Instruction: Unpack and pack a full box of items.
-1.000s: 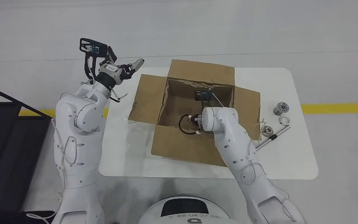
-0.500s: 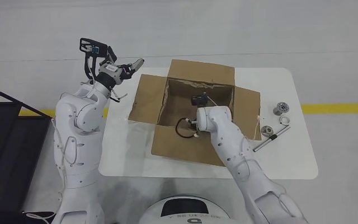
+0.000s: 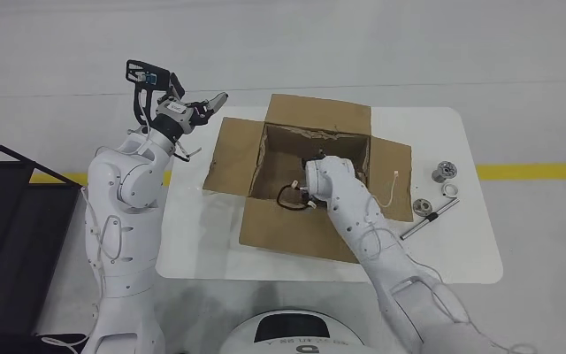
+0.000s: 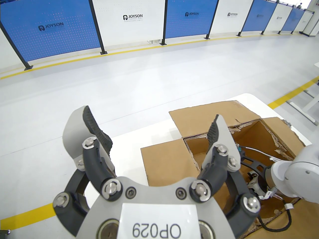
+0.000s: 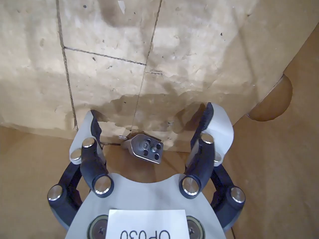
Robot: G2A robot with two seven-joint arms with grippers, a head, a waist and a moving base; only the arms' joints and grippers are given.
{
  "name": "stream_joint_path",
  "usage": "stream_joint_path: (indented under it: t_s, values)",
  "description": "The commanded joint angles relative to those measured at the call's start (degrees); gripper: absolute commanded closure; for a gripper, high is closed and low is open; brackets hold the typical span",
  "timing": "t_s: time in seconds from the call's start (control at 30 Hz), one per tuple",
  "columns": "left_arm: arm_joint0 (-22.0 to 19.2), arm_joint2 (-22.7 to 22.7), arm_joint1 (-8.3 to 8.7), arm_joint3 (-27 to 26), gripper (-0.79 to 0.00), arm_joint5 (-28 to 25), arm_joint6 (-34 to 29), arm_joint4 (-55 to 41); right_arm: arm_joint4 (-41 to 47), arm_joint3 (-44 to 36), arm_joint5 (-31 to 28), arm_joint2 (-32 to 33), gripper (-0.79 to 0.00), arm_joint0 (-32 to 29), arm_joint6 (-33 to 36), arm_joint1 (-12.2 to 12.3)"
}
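We're looking at a white worktop (image 3: 460, 257) on a pale grey floor (image 3: 265, 44). A yellow line (image 3: 522, 171) runs past its right end. Farther back, the room has a fence of blue and white panels (image 4: 62, 26).

The cardboard box (image 3: 292, 232) sits mid-worktop with all four flaps folded out. Right of it on the worktop we've got a few small spools (image 3: 444, 170) and a metal rod (image 3: 433, 218). A thin white cable (image 3: 393, 184) lies on the box's right flap.

The right arm (image 3: 340, 190) goes down into the box. In there the right pincer (image 5: 151, 112) is spread wide, gripping nothing. A small metal plate (image 5: 147, 149) lies between its fingers on the box bottom, right against the wall, touching neither finger as far as we can tell.

The left pincer (image 4: 151, 123) is spread and empty too, held up by the far left corner of the worktop, apart from the box.
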Motion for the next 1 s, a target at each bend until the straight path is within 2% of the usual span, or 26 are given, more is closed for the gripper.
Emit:
stream_joint_path:
  t_s: [0.0, 0.1, 0.3, 0.5, 0.73, 0.83, 0.97]
  values:
    - [0.0, 0.0, 0.0, 0.0, -0.785, 0.0, 0.0, -0.1, 0.0, 0.0, 0.1, 0.5, 0.0, 0.2, -0.1, -0.2]
    - [0.0, 0.0, 0.0, 0.0, -0.785, 0.0, 0.0, -0.1, -1.0, -3.5, 0.4, 1.7, 0.0, -1.0, -0.4, -0.1]
    - [0.0, 0.0, 0.0, 0.0, -0.785, 0.0, 0.0, -0.1, -4.2, -16.7, 0.8, 5.4, 0.0, -7.1, -1.0, 0.9]
    - [0.0, 0.0, 0.0, 0.0, -0.785, 0.0, 0.0, -0.1, -3.5, -28.9, -2.3, 10.1, 0.0, -13.9, -4.5, 2.1]
    - [0.0, 0.0, 0.0, 0.0, -0.785, 0.0, 0.0, -0.1, -0.8, -34.5, -6.0, 12.8, 0.0, -17.9, -7.0, 2.8]
    - [0.0, 0.0, 0.0, 0.0, -0.785, 0.0, 0.0, -0.1, 1.5, -34.2, -10.4, 13.1, 0.0, -17.7, -3.8, 3.1]
    - [0.0, 0.0, 0.0, 0.0, -0.785, 0.0, 0.0, -0.1, 8.6, -34.6, -20.9, 15.8, 0.0, -17.2, 3.3, 3.9]
